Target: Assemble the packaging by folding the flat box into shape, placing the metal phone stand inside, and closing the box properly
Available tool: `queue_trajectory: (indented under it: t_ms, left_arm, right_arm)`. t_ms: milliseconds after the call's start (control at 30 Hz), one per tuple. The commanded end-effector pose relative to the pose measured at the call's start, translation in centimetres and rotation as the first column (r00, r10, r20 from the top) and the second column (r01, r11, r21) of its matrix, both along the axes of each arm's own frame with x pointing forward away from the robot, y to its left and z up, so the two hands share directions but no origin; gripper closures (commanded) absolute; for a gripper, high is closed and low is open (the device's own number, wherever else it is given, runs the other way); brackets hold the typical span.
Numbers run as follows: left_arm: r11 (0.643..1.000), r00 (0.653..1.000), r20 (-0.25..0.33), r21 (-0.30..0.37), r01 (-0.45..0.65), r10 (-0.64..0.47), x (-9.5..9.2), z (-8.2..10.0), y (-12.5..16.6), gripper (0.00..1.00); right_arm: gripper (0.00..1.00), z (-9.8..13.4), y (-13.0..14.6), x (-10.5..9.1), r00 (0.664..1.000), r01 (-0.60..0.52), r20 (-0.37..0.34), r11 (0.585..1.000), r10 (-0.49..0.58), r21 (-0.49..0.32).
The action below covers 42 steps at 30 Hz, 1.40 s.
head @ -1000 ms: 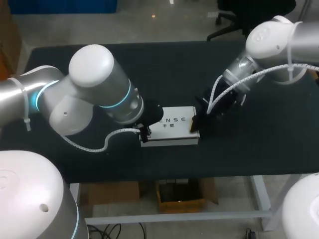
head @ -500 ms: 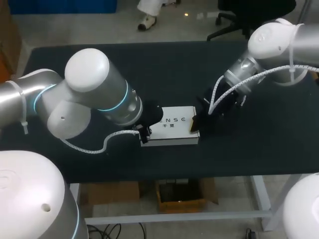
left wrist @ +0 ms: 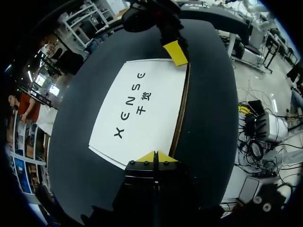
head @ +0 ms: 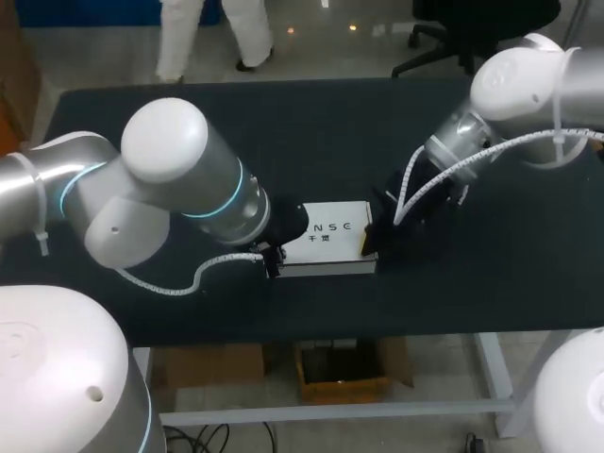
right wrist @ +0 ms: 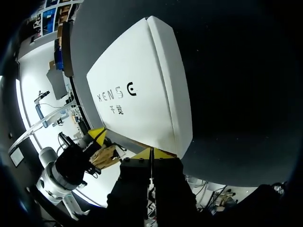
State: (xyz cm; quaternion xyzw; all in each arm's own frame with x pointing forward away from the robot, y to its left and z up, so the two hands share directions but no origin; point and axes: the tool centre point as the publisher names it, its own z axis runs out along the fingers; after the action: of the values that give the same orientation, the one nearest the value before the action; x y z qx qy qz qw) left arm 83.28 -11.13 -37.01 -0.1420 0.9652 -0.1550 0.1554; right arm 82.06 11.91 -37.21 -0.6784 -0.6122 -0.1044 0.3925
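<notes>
The white box (head: pixel 326 236) lies flat and closed on the black table, printed face up. My left gripper (head: pixel 274 253) is at its left end, shut, with nothing between the fingers. In the left wrist view the joined yellow tips (left wrist: pixel 154 157) touch the near edge of the box (left wrist: pixel 142 111), and the other arm's yellow tip (left wrist: pixel 175 52) sits at the far end. My right gripper (head: pixel 370 241) is shut at the right end. In its wrist view the tips (right wrist: pixel 150 153) press against the box (right wrist: pixel 137 94). No metal phone stand is in view.
The black table (head: pixel 170 113) stretches bare all round the box. White spiral cables (head: pixel 179 283) hang from both wrists near the box ends. The table's front edge lies a short way below the box.
My left arm has edged slightly left and toward the front, its fingers still at the box's left end. The box and my right gripper stay about where they were.
</notes>
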Motion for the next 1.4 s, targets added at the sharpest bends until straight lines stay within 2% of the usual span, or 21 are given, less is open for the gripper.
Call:
queue_trajectory:
  t_ms: [33, 200, 267, 333, 367, 400, 433, 500, 533, 633, 667, 733, 933, 1033, 1100, 1200, 1267, 1333, 1400]
  left_arm:
    - [1.000, 1.000, -0.011, 0.004, -0.006, 0.006, 0.5, -0.5, -0.3, 1.00]
    - [1.000, 1.000, -0.002, -0.001, -0.017, 0.017, 0.1, 0.3, -0.2, 0.99]
    - [1.000, 1.000, 0.011, -0.003, -0.023, 0.023, -0.3, 0.9, -0.3, 0.93]
    - [0.999, 0.999, 0.021, -0.011, -0.030, 0.031, -0.8, 1.8, -0.4, 0.82]
    - [0.999, 0.999, 0.025, -0.014, -0.038, 0.038, -1.1, 2.1, -0.5, 0.73]
    - [0.999, 0.998, 0.023, -0.018, -0.050, 0.050, -1.4, 2.4, -0.6, 0.58]
    - [0.998, 0.998, 0.020, -0.024, -0.056, 0.057, -1.7, 2.8, -0.7, 0.48]
    - [0.996, 0.996, 0.005, -0.030, -0.089, 0.089, -2.3, 3.5, -1.0, 0.07]
    - [0.995, 0.995, 0.005, -0.034, -0.095, 0.096, -2.8, 3.8, -1.2, 0.00]
    - [0.987, 0.987, -0.018, -0.029, -0.158, 0.158, -4.1, 4.8, -2.0, 0.00]
    - [0.981, 0.981, -0.033, -0.024, -0.191, 0.190, -4.5, 5.1, -2.3, 0.00]
    - [0.973, 0.973, -0.043, -0.019, -0.229, 0.228, -5.4, 5.6, -2.9, 0.00]
    - [0.921, 0.916, -0.100, 0.004, -0.389, 0.388, -7.6, 6.3, -4.7, 0.00]
    - [0.868, 0.860, -0.121, 0.029, -0.495, 0.495, -8.7, 6.1, -5.5, 0.00]
    - [0.842, 0.829, -0.158, 0.047, -0.537, 0.537, -9.3, 5.9, -6.1, 0.00]
    - [0.768, 0.750, -0.170, 0.098, -0.633, 0.639, -10.1, 5.3, -7.0, 0.00]
    - [0.738, 0.714, -0.193, 0.117, -0.665, 0.673, -10.6, 4.9, -7.6, 0.00]
    - [0.690, 0.663, -0.199, 0.130, -0.712, 0.722, -11.0, 4.5, -8.1, 0.00]
    - [0.669, 0.635, -0.224, 0.132, -0.732, 0.739, -11.4, 4.1, -8.4, 0.00]
  right_arm:
    - [1.00, -0.9, 0.0, 0.7, 1.000, -0.007, -0.025, 1.000, 0.007, 0.010]
    - [1.00, -0.3, -0.3, 0.4, 1.000, -0.005, -0.009, 1.000, 0.005, 0.020]
    - [1.00, 0.5, -0.6, 0.2, 1.000, -0.002, 0.015, 1.000, 0.002, 0.026]
    - [1.00, 1.3, -0.8, 0.0, 0.999, 0.000, 0.042, 0.999, -0.001, 0.033]
    - [1.00, 1.7, -1.0, -0.1, 0.998, 0.003, 0.056, 0.999, -0.005, 0.036]
    - [1.00, 2.1, -1.1, -0.2, 0.997, 0.002, 0.074, 0.999, -0.005, 0.042]
    - [1.00, 2.6, -1.3, -0.4, 0.995, 0.003, 0.095, 0.999, -0.008, 0.047]
    - [1.00, 3.3, -1.6, -0.6, 0.991, -0.001, 0.137, 0.998, -0.007, 0.062]
    - [0.85, 3.7, -1.8, -0.6, 0.987, 0.000, 0.159, 0.998, -0.010, 0.066]
    - [0.63, 4.5, -2.6, -0.8, 0.974, -0.005, 0.225, 0.996, -0.014, 0.086]
    - [0.53, 4.7, -2.9, -0.7, 0.970, -0.006, 0.243, 0.996, -0.017, 0.091]
    - [0.00, 5.2, -3.7, -0.7, 0.954, -0.027, 0.300, 0.993, -0.008, 0.111]
    - [0.00, 6.0, -5.9, -0.2, 0.902, -0.056, 0.432, 0.991, -0.001, 0.119]
    - [0.00, 6.3, -7.3, 0.2, 0.862, -0.083, 0.507, 0.990, 0.012, 0.117]
    - [0.00, 6.5, -8.2, 0.3, 0.832, -0.103, 0.554, 0.989, 0.025, 0.110]
    - [0.00, 6.8, -9.6, 0.5, 0.775, -0.129, 0.631, 0.986, 0.036, 0.102]
    - [0.00, 7.0, -10.6, 0.6, 0.737, -0.150, 0.675, 0.983, 0.041, 0.105]
    - [0.00, 7.2, -11.4, 0.6, 0.703, -0.168, 0.710, 0.981, 0.050, 0.097]
    - [0.00, 7.3, -12.1, 0.7, 0.670, -0.183, 0.740, 0.979, 0.057, 0.090]
